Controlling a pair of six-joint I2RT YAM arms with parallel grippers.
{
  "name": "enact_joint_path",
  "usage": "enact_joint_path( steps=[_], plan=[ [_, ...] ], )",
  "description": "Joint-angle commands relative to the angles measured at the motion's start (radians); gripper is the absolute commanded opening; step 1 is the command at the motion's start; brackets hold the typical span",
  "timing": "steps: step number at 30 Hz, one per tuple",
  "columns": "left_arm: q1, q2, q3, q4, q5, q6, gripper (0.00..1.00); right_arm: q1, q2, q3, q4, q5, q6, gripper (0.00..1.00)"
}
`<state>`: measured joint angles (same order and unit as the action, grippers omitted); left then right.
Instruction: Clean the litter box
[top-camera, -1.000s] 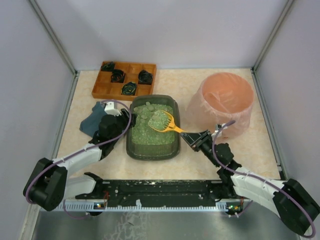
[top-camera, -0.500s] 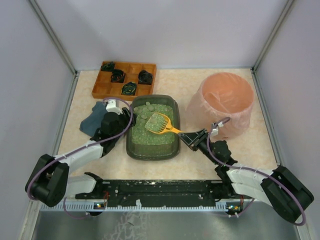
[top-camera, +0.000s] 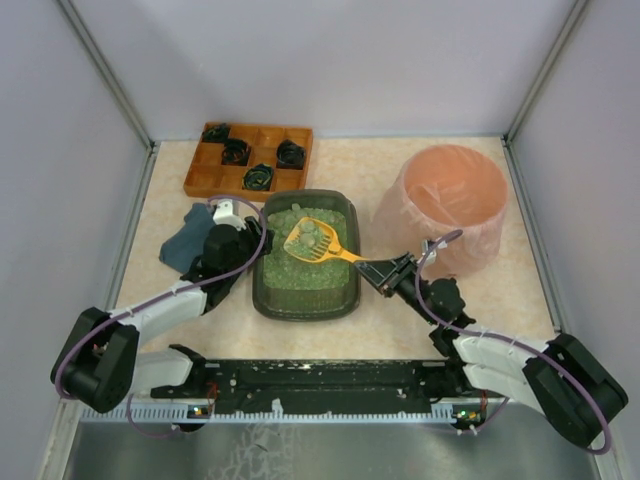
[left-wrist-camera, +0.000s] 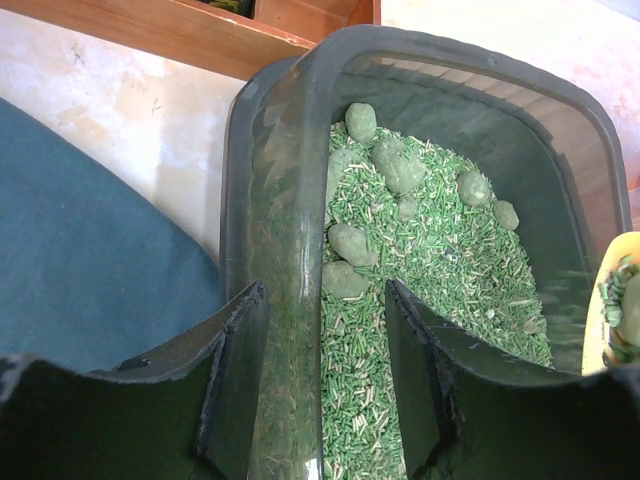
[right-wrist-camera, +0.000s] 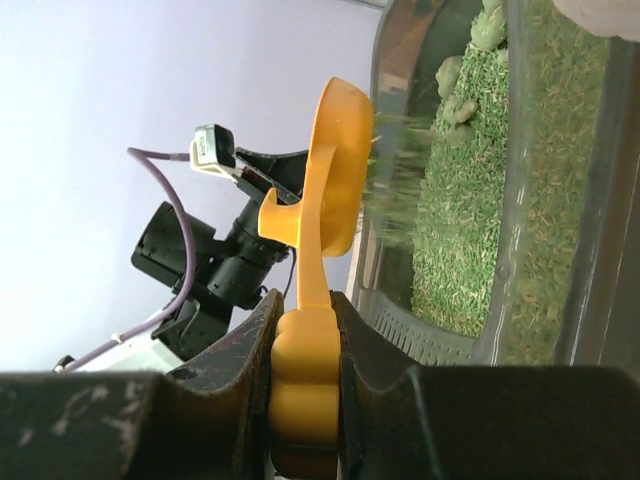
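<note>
The dark grey-green litter box (top-camera: 258, 290) sits mid-table with green granules and several clumps (left-wrist-camera: 400, 165) in it. My left gripper (top-camera: 240, 262) stands open astride the box's left wall (left-wrist-camera: 275, 250): the wall lies against the left finger, and litter shows between it and the right finger (left-wrist-camera: 415, 390). My right gripper (top-camera: 385, 272) is shut on the handle (right-wrist-camera: 305, 370) of a yellow scoop (top-camera: 313, 240). The scoop is held above the litter with clumps in it. In the right wrist view, loose granules blur below the scoop (right-wrist-camera: 340, 170).
An orange-brown wooden compartment tray (top-camera: 205, 172) with dark items stands behind the box. The tall pink bag-lined bin (top-camera: 445, 205) is at the right, close to my right arm. A blue cloth (top-camera: 185, 245) lies left of the box, under my left wrist.
The scoop has stayed above the litter and shifted slightly left; loose granules have sifted away, leaving clumps in it. My left gripper has hardly moved.
</note>
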<state>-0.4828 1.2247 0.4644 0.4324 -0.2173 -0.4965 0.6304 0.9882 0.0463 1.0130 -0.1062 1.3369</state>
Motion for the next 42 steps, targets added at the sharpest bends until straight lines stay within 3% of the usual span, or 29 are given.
enact_joint_path(
  steps=[1,3,6,9,11,15,18,21,26,29,34,37,42],
  plan=[
    [-0.005,-0.003,0.031,0.006,0.005,0.007,0.56,0.031,-0.004,0.081,0.045,-0.044,-0.045,0.0],
    [-0.005,0.002,0.034,0.006,0.006,0.01,0.56,0.006,-0.008,0.059,0.076,-0.053,-0.022,0.0],
    [-0.006,0.002,0.038,-0.002,0.004,0.008,0.56,-0.009,-0.047,0.044,-0.006,0.0,-0.009,0.0],
    [-0.005,0.005,0.036,0.003,0.008,0.007,0.56,0.022,0.002,0.1,0.007,-0.071,-0.052,0.0],
    [-0.005,0.008,0.039,0.0,0.008,0.008,0.56,-0.019,-0.002,0.072,0.039,-0.081,-0.027,0.0],
    [-0.006,0.001,0.038,-0.003,0.007,0.007,0.56,-0.02,-0.046,0.071,-0.05,-0.039,-0.036,0.0],
    [-0.006,0.003,0.04,-0.002,0.01,0.01,0.56,-0.026,-0.021,0.077,0.009,-0.078,-0.043,0.0],
    [-0.006,0.001,0.042,-0.01,0.006,0.008,0.56,-0.062,-0.078,0.031,-0.063,-0.008,0.0,0.0],
    [-0.005,0.006,0.042,-0.004,0.016,0.011,0.56,-0.014,-0.025,0.1,-0.051,-0.08,-0.07,0.0],
    [-0.006,0.006,0.047,-0.015,0.013,0.01,0.56,-0.053,-0.071,0.043,-0.077,-0.011,-0.021,0.0],
    [-0.006,0.008,0.046,-0.007,0.019,0.01,0.56,0.001,-0.034,0.103,-0.082,-0.072,-0.08,0.0],
    [-0.005,0.007,0.05,-0.019,0.012,0.008,0.56,-0.034,-0.101,0.061,-0.143,0.003,-0.046,0.0],
    [-0.005,0.003,0.045,-0.011,0.016,0.009,0.56,-0.003,-0.07,0.121,-0.148,-0.054,-0.108,0.0]
  ],
)
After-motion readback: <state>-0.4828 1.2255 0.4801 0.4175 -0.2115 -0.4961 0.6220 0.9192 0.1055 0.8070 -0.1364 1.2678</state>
